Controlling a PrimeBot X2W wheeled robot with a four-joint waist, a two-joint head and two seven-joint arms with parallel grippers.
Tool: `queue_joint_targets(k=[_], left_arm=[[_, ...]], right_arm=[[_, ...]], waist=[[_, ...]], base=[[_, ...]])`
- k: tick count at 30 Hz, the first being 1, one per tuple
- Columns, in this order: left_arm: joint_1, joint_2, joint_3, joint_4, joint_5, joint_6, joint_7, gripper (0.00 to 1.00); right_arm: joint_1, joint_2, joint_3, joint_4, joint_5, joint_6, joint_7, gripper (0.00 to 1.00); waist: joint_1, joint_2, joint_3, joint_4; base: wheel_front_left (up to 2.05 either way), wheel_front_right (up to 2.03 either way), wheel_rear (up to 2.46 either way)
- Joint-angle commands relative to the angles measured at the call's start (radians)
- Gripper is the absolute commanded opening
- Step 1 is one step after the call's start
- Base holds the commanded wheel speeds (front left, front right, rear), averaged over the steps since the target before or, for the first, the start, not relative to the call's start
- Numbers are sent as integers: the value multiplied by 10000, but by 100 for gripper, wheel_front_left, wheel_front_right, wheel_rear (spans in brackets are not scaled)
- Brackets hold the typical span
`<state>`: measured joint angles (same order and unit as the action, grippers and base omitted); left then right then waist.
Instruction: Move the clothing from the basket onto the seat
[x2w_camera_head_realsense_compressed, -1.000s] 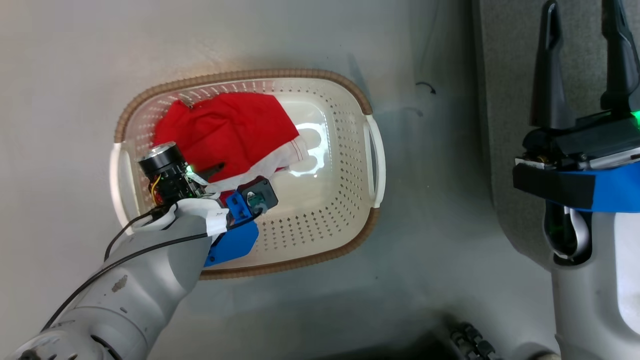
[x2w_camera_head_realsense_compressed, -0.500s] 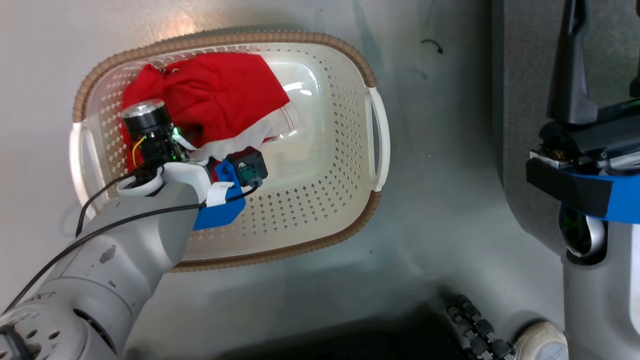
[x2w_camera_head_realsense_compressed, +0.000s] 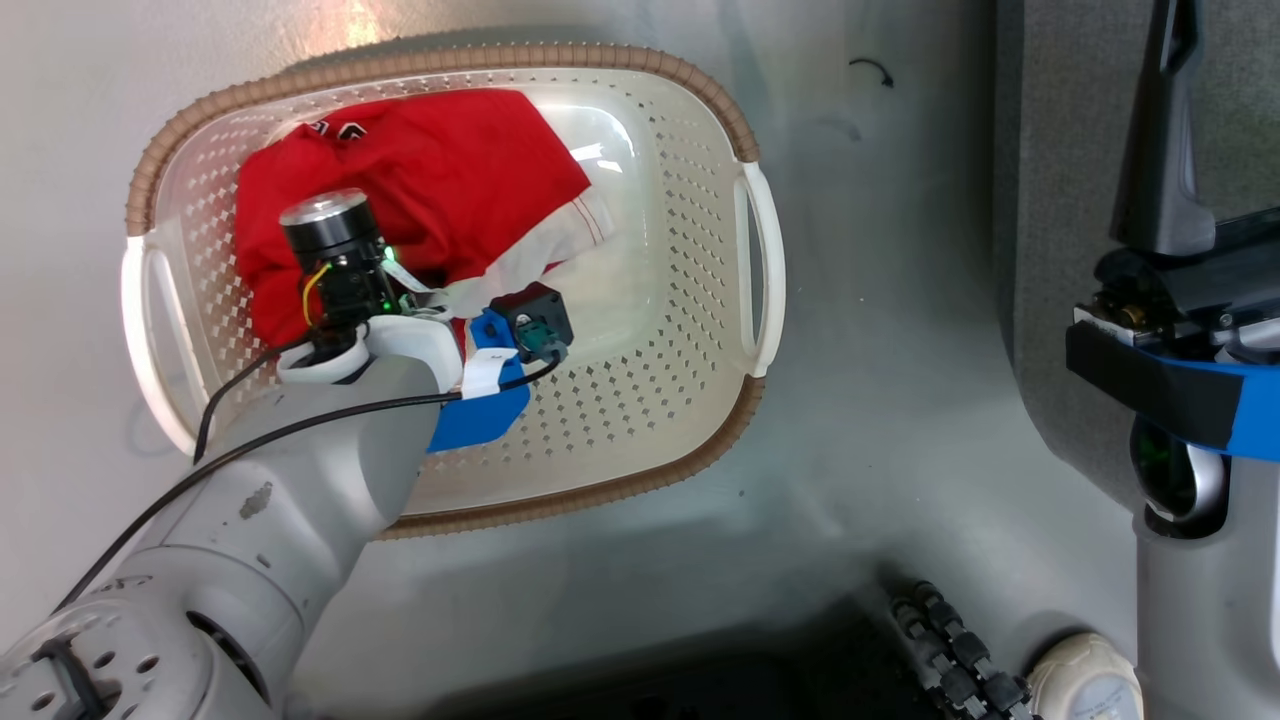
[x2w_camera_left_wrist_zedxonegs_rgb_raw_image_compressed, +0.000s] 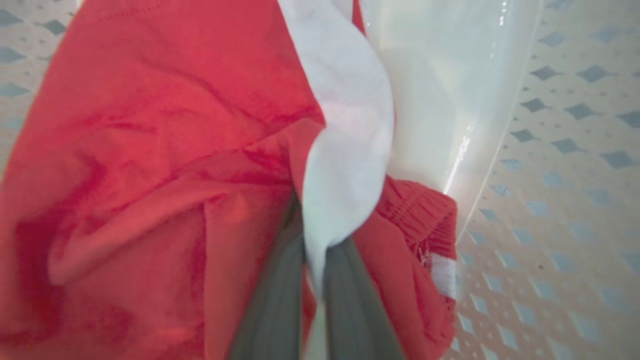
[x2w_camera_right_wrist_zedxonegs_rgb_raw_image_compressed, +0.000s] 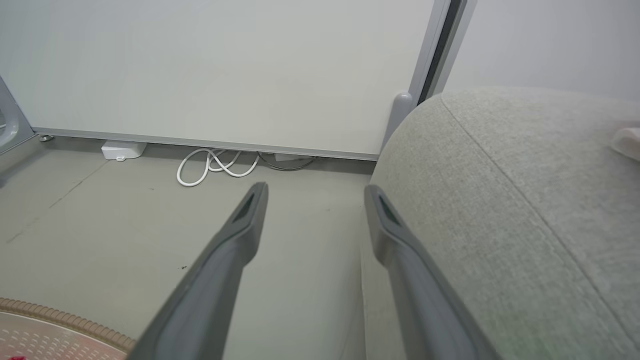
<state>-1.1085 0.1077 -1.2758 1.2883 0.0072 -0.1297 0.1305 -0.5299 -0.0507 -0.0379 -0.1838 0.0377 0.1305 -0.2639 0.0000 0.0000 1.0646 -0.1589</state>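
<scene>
Left wrist view: red clothing (x2w_camera_left_wrist_zedxonegs_rgb_raw_image_compressed: 150, 150) pinched at its white trim (x2w_camera_left_wrist_zedxonegs_rgb_raw_image_compressed: 345, 125), not yet out of the basket (x2w_camera_left_wrist_zedxonegs_rgb_raw_image_compressed: 575, 125)

**Clothing.** The red garments lie bunched in the left half of the cream perforated basket, resting on its base. In the head view, dark white-edged lettering (x2w_camera_head_realsense_compressed: 335, 128) shows on the top fold. A ribbed red band shows under the trim, so more than one piece may be present.

**Left gripper (x2w_camera_left_wrist_zedxonegs_rgb_raw_image_compressed: 315, 245).** Its two dark fingers are closed together with a fold of the white trim caught between them. The hold looks well chosen: a doubled hem gives narrow fingers more to bite on than flat cloth. How much of the pile this pinch carries cannot be told.

**Basket.** It sits on the grey floor (x2w_camera_head_realsense_compressed: 880, 300), near the grey sofa seat (x2w_camera_right_wrist_zedxonegs_rgb_raw_image_compressed: 500, 200), so the carry across should be short.

**Right gripper (x2w_camera_right_wrist_zedxonegs_rgb_raw_image_compressed: 315, 192).** Its fingers are spread apart with nothing between them. It is held over the sofa's edge and well apart from the basket, which in my judgement leaves the left arm's path free.

**Assessment.** The step in hand is the lift. The risk is loose cloth trailing over the woven rim (x2w_camera_head_realsense_compressed: 560, 500) or dropping on the floor short of the seat.
</scene>
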Motion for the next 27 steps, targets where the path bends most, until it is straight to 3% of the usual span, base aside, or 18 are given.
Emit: queue_joint_targets(k=[1,14,27], left_arm=[[-92,-19,-11,15,-66,-7,12,0],[338,-205,-49,-24,-517,-8,-1331,0],[1022,-309,362,-125,-2127,-8,-3309,0]], right_arm=[[26,3,-11,-64,1,5,-8,100],[101,4,-137,245,177,5,-8,100],[580,3,-209,846,133,5,-6,100]], waist=[[0,0,-45,7],[0,0,-1169,123],[0,0,-3254,425]], base=[[0,0,0],[0,0,0],[0,0,0]])
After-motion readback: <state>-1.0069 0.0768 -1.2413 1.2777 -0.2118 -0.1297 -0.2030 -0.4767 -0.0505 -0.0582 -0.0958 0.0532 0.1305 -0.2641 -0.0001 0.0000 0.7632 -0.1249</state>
